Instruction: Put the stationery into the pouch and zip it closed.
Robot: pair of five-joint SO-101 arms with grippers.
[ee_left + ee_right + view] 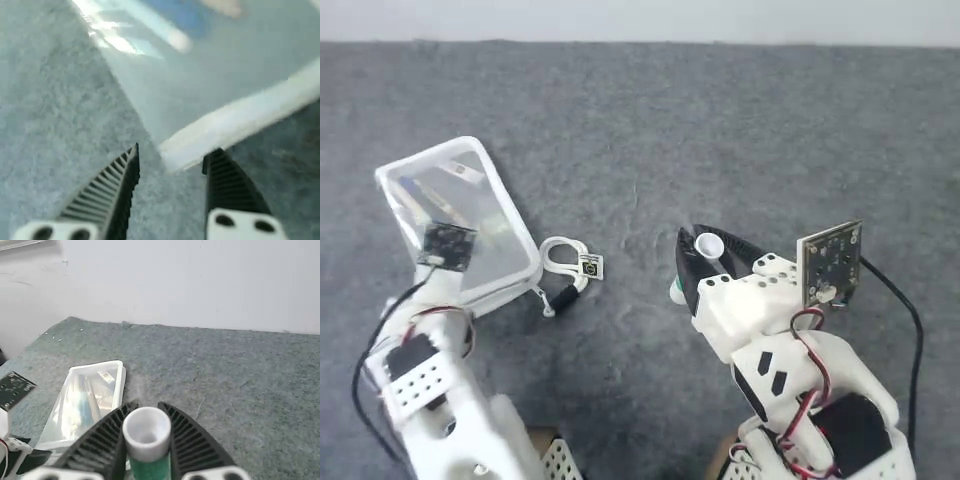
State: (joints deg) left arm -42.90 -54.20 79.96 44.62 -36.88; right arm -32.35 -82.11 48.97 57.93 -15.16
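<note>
A clear plastic pouch lies flat at the left of the grey mat, with stationery showing through it. My left gripper is open, and the pouch's white zipper edge reaches in between its fingertips without being clamped. The left arm stands at the pouch's near end. My right gripper is shut on a glue stick with a white cap and green body, held upright above the mat. From above, that glue stick sits right of centre, well apart from the pouch.
A white cord loop with a small tag and a short black piece lie on the mat by the pouch's right side. Open grey mat stretches back to a white wall.
</note>
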